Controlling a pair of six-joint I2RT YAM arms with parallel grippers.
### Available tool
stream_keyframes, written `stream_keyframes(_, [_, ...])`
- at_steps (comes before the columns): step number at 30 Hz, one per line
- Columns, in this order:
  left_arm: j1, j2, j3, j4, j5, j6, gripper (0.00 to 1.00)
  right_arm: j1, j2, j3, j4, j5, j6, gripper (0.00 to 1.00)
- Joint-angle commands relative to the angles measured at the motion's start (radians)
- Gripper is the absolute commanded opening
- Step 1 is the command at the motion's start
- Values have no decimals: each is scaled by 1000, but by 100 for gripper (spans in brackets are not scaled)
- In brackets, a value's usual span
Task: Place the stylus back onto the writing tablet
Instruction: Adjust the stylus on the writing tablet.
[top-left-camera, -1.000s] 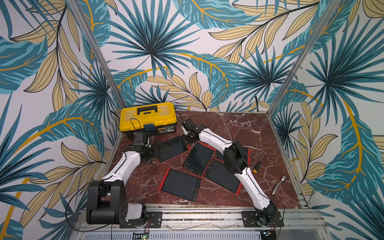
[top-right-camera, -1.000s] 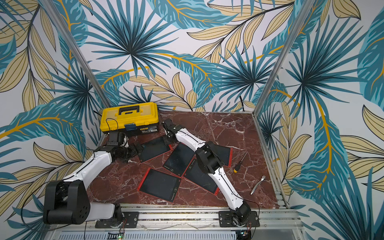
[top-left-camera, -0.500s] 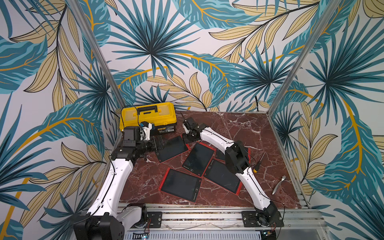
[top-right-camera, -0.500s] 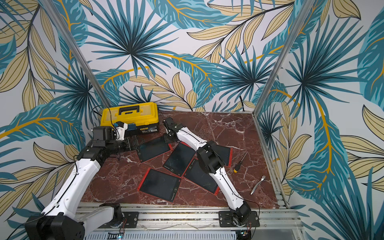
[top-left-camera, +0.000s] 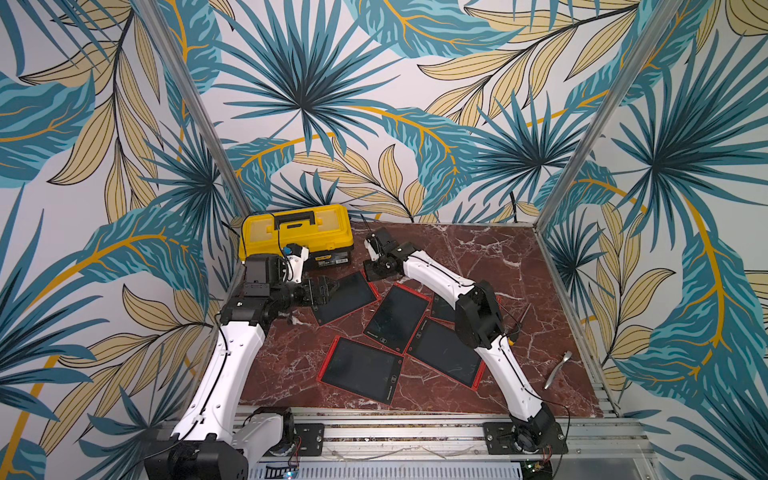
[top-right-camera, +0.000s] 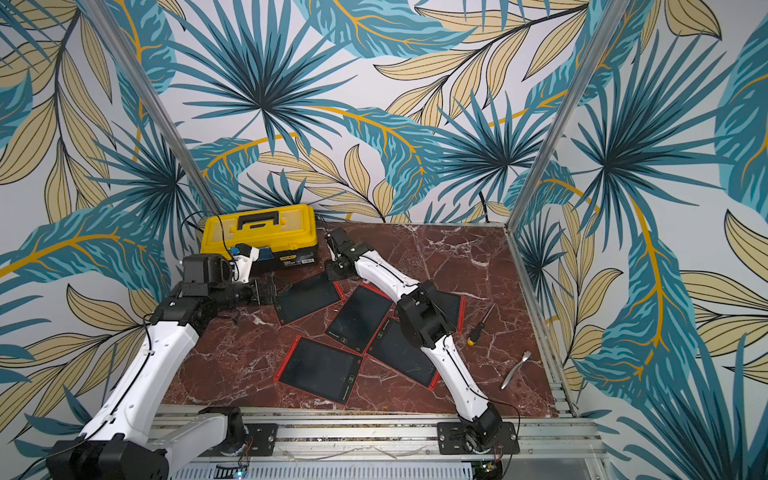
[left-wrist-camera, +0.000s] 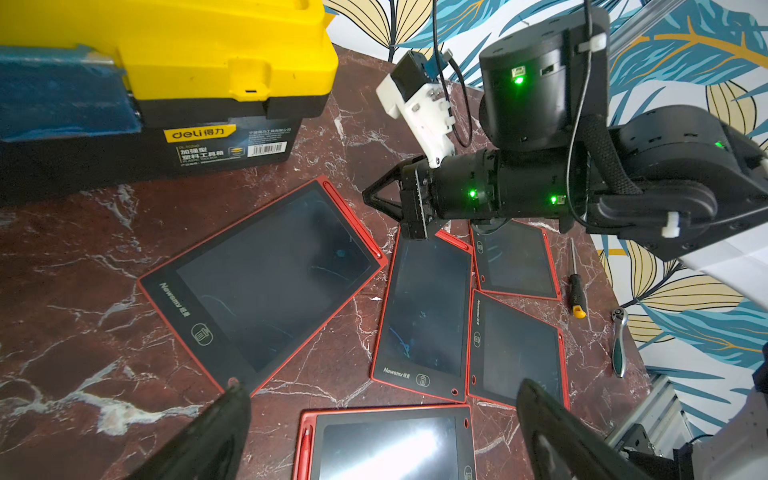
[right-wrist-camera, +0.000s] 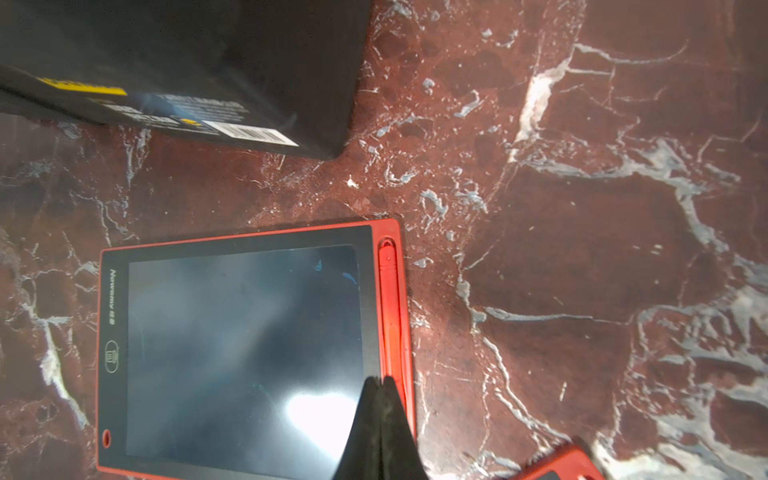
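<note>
The writing tablet (right-wrist-camera: 241, 349), a dark screen in a red frame, lies flat on the marble in front of the toolbox, seen in both top views (top-left-camera: 347, 297) (top-right-camera: 309, 297). The red stylus (right-wrist-camera: 390, 311) lies in the groove along the tablet's side, also visible in the left wrist view (left-wrist-camera: 351, 218). My right gripper (right-wrist-camera: 380, 380) is shut and empty, its tips just over the tablet's edge beside the stylus (top-left-camera: 372, 272). My left gripper (left-wrist-camera: 382, 415) hangs open and empty above the tablet's other end (top-left-camera: 332, 288).
A yellow toolbox (top-left-camera: 297, 232) stands at the back left, close behind the tablet. Several more red tablets (top-left-camera: 397, 318) lie side by side in the middle. A screwdriver (top-left-camera: 521, 320) and a metal ratchet handle (top-left-camera: 557, 370) lie to the right.
My right gripper has closed fully over the tablet's stylus edge. The left arm has lifted off the table and drawn back from the tablet, still open.
</note>
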Motion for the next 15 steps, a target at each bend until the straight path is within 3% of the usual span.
stream_keyframes(1, [6,-3,-16,-9,16,21,100,0,-10,-18,5,-30,8,0])
stream_keyframes(15, [6,-11,-20,-10,24,21,100,1,57,6,-5,-37,14,0])
